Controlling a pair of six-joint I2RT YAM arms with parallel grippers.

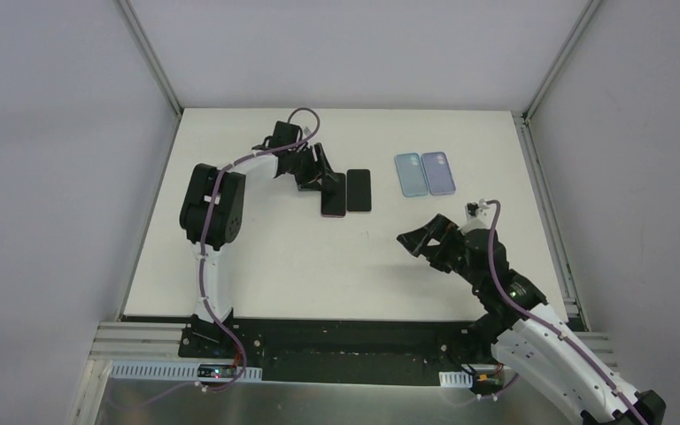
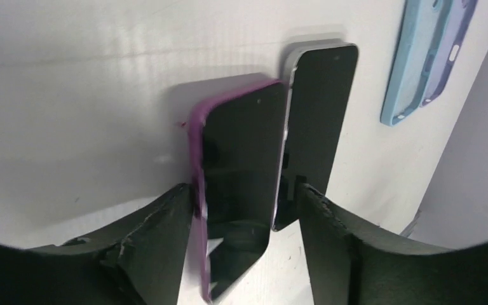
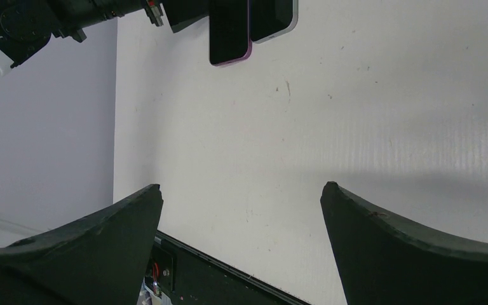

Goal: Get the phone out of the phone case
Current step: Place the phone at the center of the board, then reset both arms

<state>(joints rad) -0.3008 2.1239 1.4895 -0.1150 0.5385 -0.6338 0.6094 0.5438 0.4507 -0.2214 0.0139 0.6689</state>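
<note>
1. Purple case (image 2: 195, 146) still wraps a dark-screened phone (image 2: 241, 165). The pair lies on the white surface (image 1: 274, 257), far of centre and a little to the left.
2. A bare phone (image 2: 318, 108) lies just to its right, with their long edges close together.
3. The left fingers (image 2: 146, 248) are spread at the far end of the cased phone. One touches the purple edge and the other is over the cased phone's far end, short of the bare phone. They are opening, not pressing in.
4. A blue case (image 1: 410, 173) and a lilac case (image 1: 437, 173) lie side by side further right, well apart from the phones.
5. The right fingers (image 3: 101, 241) are spread wide and hold nothing. They are over bare surface at the near right, well apart from both phones.
</note>
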